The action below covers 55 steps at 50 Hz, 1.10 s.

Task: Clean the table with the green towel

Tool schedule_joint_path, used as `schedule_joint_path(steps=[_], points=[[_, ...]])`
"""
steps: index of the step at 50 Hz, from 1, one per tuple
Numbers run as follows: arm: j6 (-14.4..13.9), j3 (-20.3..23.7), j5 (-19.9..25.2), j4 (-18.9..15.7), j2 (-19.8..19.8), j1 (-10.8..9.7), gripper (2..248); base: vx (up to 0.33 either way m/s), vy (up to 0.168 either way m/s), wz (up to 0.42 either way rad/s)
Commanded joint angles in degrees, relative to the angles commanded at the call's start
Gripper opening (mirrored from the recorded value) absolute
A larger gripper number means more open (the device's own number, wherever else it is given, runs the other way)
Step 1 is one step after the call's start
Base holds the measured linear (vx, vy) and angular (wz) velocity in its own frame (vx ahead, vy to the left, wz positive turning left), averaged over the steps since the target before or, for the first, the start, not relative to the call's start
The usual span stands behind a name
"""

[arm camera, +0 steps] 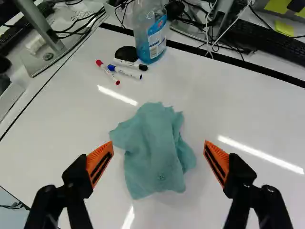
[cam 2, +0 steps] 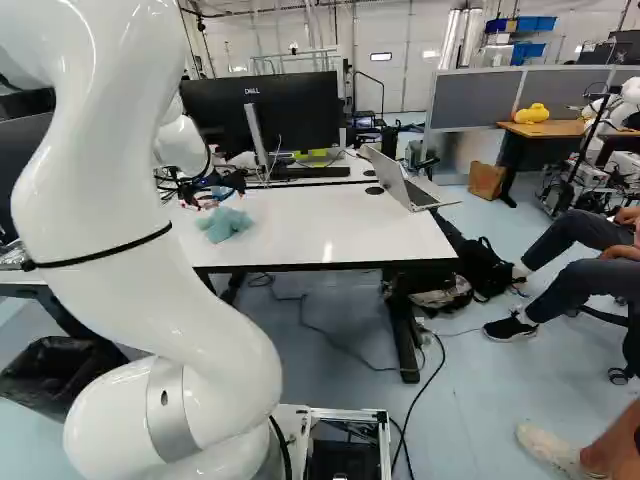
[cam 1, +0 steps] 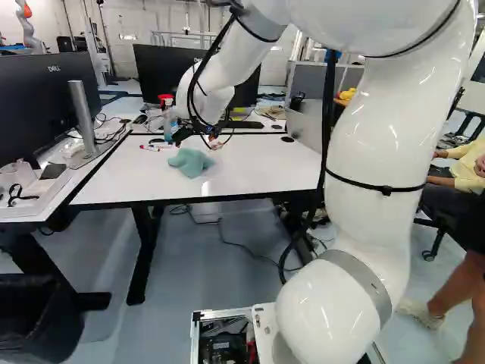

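Note:
My gripper (cam 1: pixel 198 141) hangs above the far left part of the white table (cam 1: pixel 250 171) in the left base view. The wrist view shows the gripper (arm camera: pixel 158 148) open, its orange pads wide apart. Between and below them, a crumpled teal-green towel (arm camera: pixel 155 150) lies on the table, touched by neither finger. In the right base view the same towel (cam 2: pixel 223 224) rests just under the gripper, near the table's left side.
Beyond the towel are markers (arm camera: pixel 126 71), a black mouse (arm camera: pixel 126 53) and a spray bottle (arm camera: pixel 150 33). Monitors (cam 2: pixel 270 110) and a laptop (cam 2: pixel 405 182) stand behind. Another robot (cam 2: pixel 625 100) is at the far right. People sit right of the table.

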State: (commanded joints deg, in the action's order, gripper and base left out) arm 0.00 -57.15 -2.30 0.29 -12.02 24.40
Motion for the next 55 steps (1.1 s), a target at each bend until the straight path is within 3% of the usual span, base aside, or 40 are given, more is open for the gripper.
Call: schedule_joint_path(steps=[28,55], points=[[0.0,10.1,10.1,-0.1,5.4,-4.7,247,0.0,0.0,0.0],[0.0,24.4,24.5,-0.1,13.1,-11.4,247,0.0,0.0,0.0]])
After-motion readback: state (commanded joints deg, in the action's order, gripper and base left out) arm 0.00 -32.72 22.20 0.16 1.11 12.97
